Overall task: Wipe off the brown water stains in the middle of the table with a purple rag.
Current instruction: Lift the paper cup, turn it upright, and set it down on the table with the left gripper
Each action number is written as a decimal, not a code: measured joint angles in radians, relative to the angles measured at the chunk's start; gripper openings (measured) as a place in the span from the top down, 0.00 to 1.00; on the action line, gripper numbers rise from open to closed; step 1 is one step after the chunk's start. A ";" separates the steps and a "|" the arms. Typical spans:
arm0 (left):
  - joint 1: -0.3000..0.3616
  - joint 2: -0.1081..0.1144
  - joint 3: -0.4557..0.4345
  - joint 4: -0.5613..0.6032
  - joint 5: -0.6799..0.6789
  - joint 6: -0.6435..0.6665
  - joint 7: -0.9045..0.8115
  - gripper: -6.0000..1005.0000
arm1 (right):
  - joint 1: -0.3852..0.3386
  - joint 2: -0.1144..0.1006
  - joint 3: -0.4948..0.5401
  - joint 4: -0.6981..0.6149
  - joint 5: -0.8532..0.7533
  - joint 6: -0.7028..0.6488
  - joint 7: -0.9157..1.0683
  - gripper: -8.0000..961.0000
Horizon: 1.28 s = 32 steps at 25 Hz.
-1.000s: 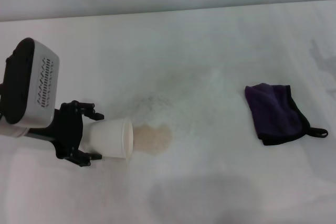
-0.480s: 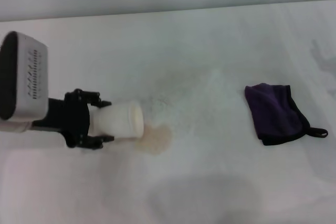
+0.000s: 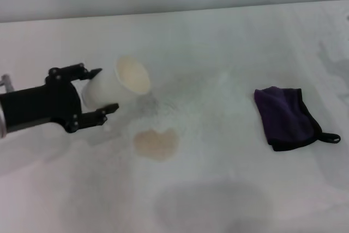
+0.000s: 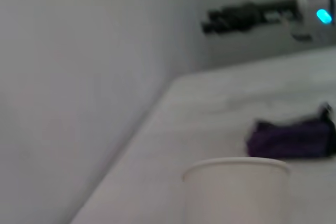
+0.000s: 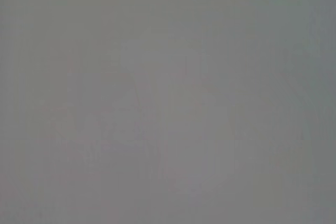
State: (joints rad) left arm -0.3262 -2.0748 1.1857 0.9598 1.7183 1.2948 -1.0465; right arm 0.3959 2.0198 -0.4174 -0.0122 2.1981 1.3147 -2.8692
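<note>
My left gripper (image 3: 103, 94) is clamped on a white paper cup (image 3: 117, 84), one finger on each side of the cup wall. The cup is tilted, its mouth turned up and toward the far right, tan inner wall showing. It appears raised off the table (image 3: 229, 36); I cannot tell for certain whether its base touches.

The brown water stains (image 3: 157, 143) lie on the table just to the near right of my left gripper, apart from the cup, as one tan, roughly heart-shaped blotch. Faint grey speckles sit between the cup and the blotch.

The purple rag (image 3: 286, 117) lies flat well to the right of my left gripper, beyond the stain, loosely folded, black edging and a small black loop on its right side. Nothing touches it.

Left wrist view: cup rim (image 4: 236, 165) close in front, purple rag (image 4: 294, 139) farther off on the table.

My right gripper: not visible in head view; right wrist view shows only uniform grey.
</note>
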 joint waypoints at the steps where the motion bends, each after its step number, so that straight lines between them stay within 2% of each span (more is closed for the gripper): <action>1: 0.012 0.000 -0.010 -0.030 -0.041 0.001 0.021 0.28 | 0.001 -0.001 -0.007 -0.002 0.000 0.000 0.000 0.11; 9: 0.057 0.001 -0.062 -0.358 -0.346 0.068 0.228 0.28 | 0.006 -0.003 -0.023 -0.008 -0.001 0.000 -0.002 0.11; 14: 0.097 -0.002 -0.062 -0.459 -0.409 0.072 0.269 0.28 | 0.006 -0.002 -0.024 -0.016 -0.001 0.003 -0.002 0.11; 19: 0.102 -0.001 -0.075 -0.582 -0.447 0.063 0.325 0.28 | 0.016 -0.003 -0.029 -0.016 -0.002 0.001 -0.004 0.11; 32: 0.100 -0.002 -0.084 -0.659 -0.449 -0.023 0.414 0.28 | -0.014 -0.002 -0.036 -0.017 -0.001 0.066 0.000 0.11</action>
State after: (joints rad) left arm -0.2258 -2.0769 1.1012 0.3006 1.2698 1.2719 -0.6322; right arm 0.3816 2.0182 -0.4532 -0.0296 2.1967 1.3811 -2.8692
